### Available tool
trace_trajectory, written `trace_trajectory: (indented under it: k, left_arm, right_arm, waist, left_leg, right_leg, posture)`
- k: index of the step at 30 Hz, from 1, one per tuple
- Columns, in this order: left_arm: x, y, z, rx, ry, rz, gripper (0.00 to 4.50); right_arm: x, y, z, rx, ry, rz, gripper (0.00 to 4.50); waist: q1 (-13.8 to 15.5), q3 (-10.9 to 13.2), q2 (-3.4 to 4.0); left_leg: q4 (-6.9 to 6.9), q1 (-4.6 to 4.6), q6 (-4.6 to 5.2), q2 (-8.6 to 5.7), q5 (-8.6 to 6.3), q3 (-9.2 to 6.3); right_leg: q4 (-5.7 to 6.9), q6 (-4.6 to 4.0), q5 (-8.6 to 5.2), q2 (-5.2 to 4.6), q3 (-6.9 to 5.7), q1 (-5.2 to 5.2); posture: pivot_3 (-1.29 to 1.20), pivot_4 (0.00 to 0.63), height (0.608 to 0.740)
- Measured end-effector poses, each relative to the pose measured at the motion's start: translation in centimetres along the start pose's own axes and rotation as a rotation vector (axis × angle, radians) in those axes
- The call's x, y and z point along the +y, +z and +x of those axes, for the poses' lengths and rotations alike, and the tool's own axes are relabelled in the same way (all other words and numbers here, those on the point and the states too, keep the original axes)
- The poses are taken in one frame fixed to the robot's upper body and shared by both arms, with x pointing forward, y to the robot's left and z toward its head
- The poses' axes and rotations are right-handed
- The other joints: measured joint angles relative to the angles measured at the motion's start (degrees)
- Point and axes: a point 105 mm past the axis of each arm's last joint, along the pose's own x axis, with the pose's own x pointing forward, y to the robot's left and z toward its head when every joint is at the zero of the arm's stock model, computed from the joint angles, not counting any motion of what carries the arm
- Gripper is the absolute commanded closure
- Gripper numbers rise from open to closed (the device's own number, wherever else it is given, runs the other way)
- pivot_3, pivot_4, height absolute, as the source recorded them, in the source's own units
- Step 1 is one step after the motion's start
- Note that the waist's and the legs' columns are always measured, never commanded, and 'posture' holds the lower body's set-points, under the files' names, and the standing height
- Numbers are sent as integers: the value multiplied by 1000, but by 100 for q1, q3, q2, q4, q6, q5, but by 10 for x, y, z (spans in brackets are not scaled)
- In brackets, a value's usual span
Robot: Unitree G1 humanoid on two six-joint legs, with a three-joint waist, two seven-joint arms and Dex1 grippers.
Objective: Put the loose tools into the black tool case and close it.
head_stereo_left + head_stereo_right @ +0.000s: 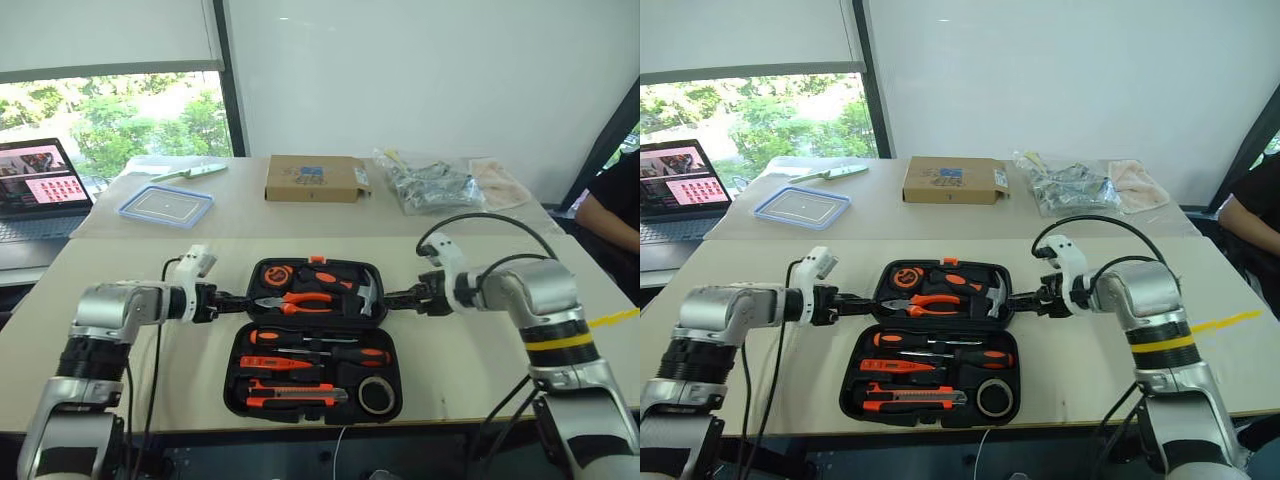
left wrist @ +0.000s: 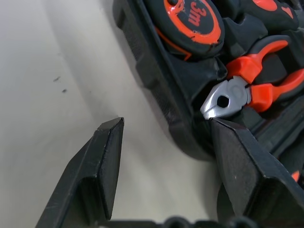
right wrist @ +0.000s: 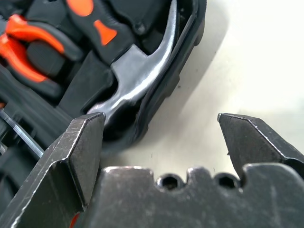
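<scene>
The black tool case [image 1: 234, 372] lies open on the near table, its lid half on the far side. In the near half sit two orange-and-black screwdrivers [image 1: 310, 339] [image 1: 330, 356], a utility knife [image 1: 296, 393] and a black tape roll [image 1: 376, 395]. Pliers [image 1: 300, 302], a hammer [image 1: 362, 292] and a tape measure [image 1: 274, 274] fill the lid half. My left gripper [image 1: 240, 298] is open at the lid's left rim [image 2: 161, 95], one finger by the pliers' nose [image 2: 225, 99]. My right gripper [image 1: 392, 296] is open astride the lid's right rim [image 3: 183, 61], one finger by the hammer head [image 3: 135, 80].
On the far table stand a flat cardboard box [image 1: 315, 178], a clear blue-rimmed container [image 1: 166, 205] and a crumpled plastic bag [image 1: 435, 185]. A laptop [image 1: 40, 185] sits at the far left. A person's arm [image 1: 615, 210] shows at the right edge.
</scene>
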Motion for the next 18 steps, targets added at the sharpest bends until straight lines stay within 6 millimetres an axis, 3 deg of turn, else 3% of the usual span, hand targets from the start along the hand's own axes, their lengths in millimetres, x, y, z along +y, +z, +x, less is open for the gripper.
trace_trajectory:
  k: [3,5,8,15,17,18]
  left_arm:
    - [1,-1,1,13,6,-3,1435]
    - [1,-2,1,17,9,-2,1435]
    - [1,-2,1,23,10,2,2110]
    - [0,3,1,8,14,-11,4481]
    - [1,3,2,0,23,-28,4500]
    - [2,3,5,-17,29,-49,4500]
  right_arm:
    - [-2,0,5,16,-13,12,67]
    - [-2,-5,10,43,-22,11,577]
    - [-5,-11,15,79,-35,9,1360]
    - [4,-2,24,104,-6,-3,3750]
    - [5,0,26,102,-2,3,4356]
    - [3,1,28,92,-12,10,4438]
  waist:
    - [2,0,0]
    - [4,0,0]
    - [1,0,0]
    - [-24,0,0]
    - [-23,0,0]
    - [-13,0,0]
  left_leg:
    - [1,4,-1,1,1,0]
    - [1,7,-4,2,2,-1]
    - [1,11,-6,1,3,0]
    - [1,48,-17,6,10,3]
    - [1,59,-20,9,16,1]
    - [1,68,-20,9,18,1]
  right_leg:
    - [-1,1,-1,-1,0,7]
    - [-1,2,-1,-1,1,9]
    - [-1,2,-1,-1,2,10]
    - [5,1,-1,1,11,40]
    - [8,-2,1,1,12,49]
    - [9,-4,2,0,12,58]
  posture:
    - [0,150,740]
    - [0,150,740]
    - [0,150,740]
    - [0,150,740]
    - [0,150,740]
    - [0,150,740]
